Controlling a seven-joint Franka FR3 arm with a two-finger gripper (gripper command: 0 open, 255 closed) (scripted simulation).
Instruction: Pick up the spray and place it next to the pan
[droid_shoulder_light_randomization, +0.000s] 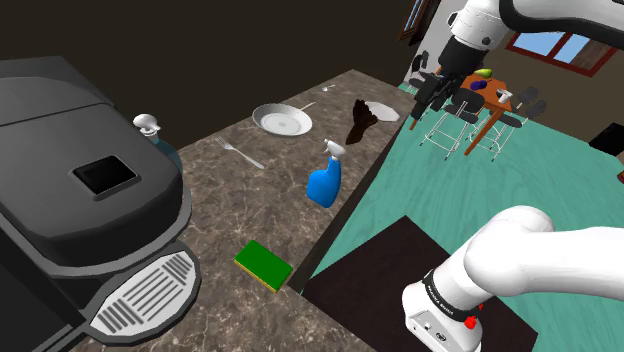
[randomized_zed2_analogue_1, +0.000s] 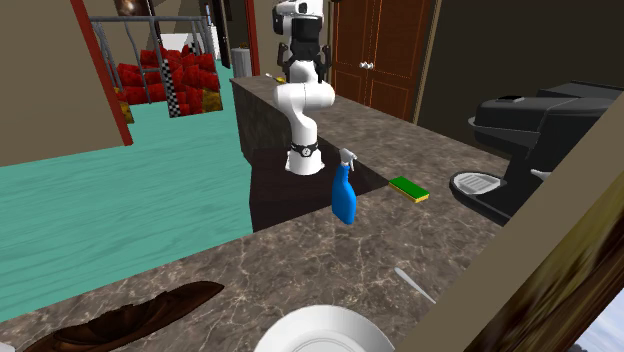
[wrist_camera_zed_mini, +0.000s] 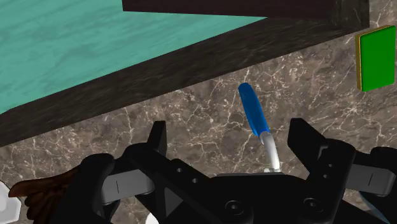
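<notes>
Our pincer (droid_shoulder_light_randomization: 436, 98) hangs wide open with nothing in it, and we see it high up at 2 o'clock from the blue spray bottle (droid_shoulder_light_randomization: 324, 183) in the shoulder view. The spray bottle stands upright near the tabletop (droid_shoulder_light_randomization: 225, 215) edge, roughly 5 o'clock from the white pan (droid_shoulder_light_randomization: 282, 121), well apart. A green sponge (droid_shoulder_light_randomization: 264, 264) lies at 7 o'clock from the spray bottle.

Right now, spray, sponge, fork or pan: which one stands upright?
The blue spray bottle, with its white trigger on top, is the only one standing. The green sponge, the fork and the white pan all lie flat.
</notes>
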